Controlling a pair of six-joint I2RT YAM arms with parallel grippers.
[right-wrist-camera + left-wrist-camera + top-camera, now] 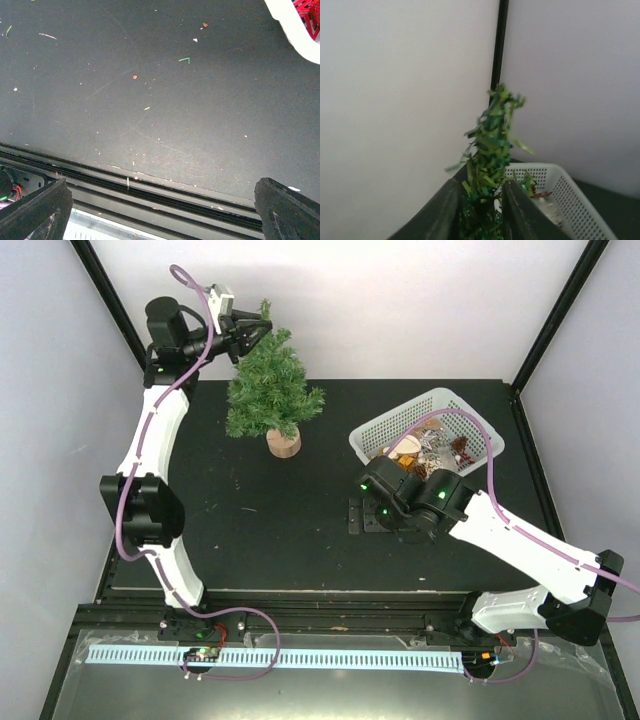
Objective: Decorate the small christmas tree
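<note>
The left claw (pixel 480 210) stands at the very top of the small christmas tree (pixel 495 140); its two dark fingers (pixel 445 210) sit a narrow gap apart with the top sprig rising between them; whether they pinch the needles or merely flank them I cannot tell, since foliage fills the gap and the tip is blurred. Below the claw the tree widens into bristly green branches and ends in a wooden disc base (pixel 283 443) resting on the black table (pixel 300 540); it stands upright, to the left of the white basket (pixel 470 415) and apart from it.

The right claw (pixel 162 200) is spread wide and holds nothing; beneath it lies bare table speckled with crumbs; the basket's rim shows just beyond it at the upper right; the basket holds a jumble of ornaments (pixel 430 450), too small to name singly.

By my judgement the tree is light and top-heavy for so small a base; a sideways tug at the tip would likely tilt or drag it rather than bend it; the branches look springy and soft, so they give under pressure and offer a poor, slippery hold. The firmest place to take it is probably the trunk just above the base; the top sprig serves only for gentle steadying; the outer branch tips are where ornaments would hang.
</note>
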